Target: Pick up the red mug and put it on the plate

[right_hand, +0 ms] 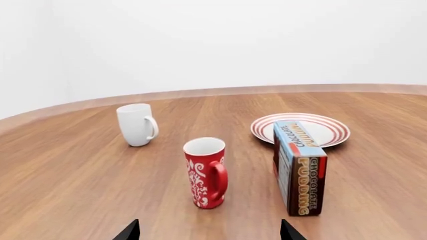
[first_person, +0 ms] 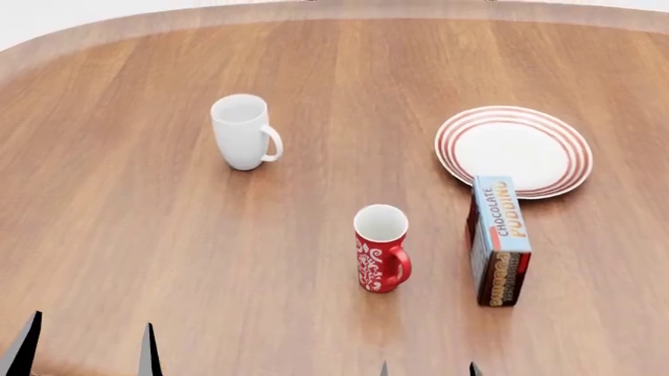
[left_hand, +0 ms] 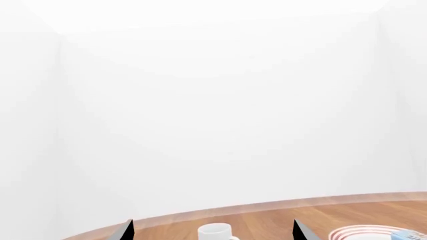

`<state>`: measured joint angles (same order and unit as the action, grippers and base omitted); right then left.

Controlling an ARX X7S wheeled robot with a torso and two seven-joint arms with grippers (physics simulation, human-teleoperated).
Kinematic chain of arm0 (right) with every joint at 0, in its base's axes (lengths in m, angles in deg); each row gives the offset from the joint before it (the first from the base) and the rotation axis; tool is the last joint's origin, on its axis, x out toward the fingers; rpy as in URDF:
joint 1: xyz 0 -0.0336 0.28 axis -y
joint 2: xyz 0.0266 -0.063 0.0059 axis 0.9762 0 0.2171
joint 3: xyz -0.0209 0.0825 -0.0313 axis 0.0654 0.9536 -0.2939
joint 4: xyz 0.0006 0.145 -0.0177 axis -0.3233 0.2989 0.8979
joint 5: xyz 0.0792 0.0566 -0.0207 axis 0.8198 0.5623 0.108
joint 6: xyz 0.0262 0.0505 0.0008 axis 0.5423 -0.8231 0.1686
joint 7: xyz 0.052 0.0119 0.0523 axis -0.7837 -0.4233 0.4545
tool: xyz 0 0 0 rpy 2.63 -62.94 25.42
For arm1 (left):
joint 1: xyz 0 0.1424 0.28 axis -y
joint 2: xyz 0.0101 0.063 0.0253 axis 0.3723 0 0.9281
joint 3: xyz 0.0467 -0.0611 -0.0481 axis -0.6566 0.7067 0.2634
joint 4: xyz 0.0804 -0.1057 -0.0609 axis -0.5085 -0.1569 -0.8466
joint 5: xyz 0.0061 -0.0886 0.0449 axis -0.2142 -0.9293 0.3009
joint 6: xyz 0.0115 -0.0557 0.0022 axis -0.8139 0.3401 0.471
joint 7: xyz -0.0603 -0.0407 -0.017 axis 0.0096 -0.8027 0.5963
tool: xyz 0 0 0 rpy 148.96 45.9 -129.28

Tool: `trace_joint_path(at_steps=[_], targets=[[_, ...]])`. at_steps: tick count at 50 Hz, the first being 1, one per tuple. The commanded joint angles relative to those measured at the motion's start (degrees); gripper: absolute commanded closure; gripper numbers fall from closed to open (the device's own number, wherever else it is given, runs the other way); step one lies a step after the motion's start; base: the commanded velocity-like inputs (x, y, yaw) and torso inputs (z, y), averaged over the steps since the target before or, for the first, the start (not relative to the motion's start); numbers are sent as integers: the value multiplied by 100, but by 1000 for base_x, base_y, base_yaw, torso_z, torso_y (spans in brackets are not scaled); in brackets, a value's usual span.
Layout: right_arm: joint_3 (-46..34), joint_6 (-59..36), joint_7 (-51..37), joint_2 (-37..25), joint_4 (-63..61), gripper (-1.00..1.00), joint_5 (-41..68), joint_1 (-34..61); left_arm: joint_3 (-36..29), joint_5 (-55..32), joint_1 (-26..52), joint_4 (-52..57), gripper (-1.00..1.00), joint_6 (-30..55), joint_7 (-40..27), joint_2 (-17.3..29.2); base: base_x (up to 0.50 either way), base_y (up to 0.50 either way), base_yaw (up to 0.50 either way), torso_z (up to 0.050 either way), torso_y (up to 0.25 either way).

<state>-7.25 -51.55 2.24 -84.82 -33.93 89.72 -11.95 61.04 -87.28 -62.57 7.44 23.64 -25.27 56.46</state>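
Observation:
The red mug [first_person: 381,249] with white swirls stands upright on the wooden table [first_person: 157,235], handle toward me and to the right; it also shows in the right wrist view [right_hand: 205,172]. The ringed white plate [first_person: 513,149] lies to the back right, also in the right wrist view [right_hand: 327,131] and partly in the left wrist view [left_hand: 363,233]. My right gripper [right_hand: 209,231] is open and empty, short of the red mug. My left gripper [left_hand: 213,230] is open and empty, pointing toward the white mug; its tips [first_person: 84,345] show at the near left.
A plain white mug [first_person: 243,131] stands at the back left, also seen in the left wrist view [left_hand: 216,232]. A chocolate pudding box [first_person: 497,239] stands on edge just right of the red mug, its far end at the plate's near rim. The table's curved edge [first_person: 105,27] runs along the back.

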Motion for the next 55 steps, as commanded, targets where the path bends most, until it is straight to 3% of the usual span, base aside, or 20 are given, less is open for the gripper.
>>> trace_joint_path(at_steps=[1,55], targets=[[-24,25,-16,-16,27,-100,26,19,-30,1,9,-6,-100,-11,-35,20,164,0,0,0,0],[-158,98,-122,-120,40,-100,131,34,-170,5,41,-11,-100,-22,-171,112,168,0,0,0,0]])
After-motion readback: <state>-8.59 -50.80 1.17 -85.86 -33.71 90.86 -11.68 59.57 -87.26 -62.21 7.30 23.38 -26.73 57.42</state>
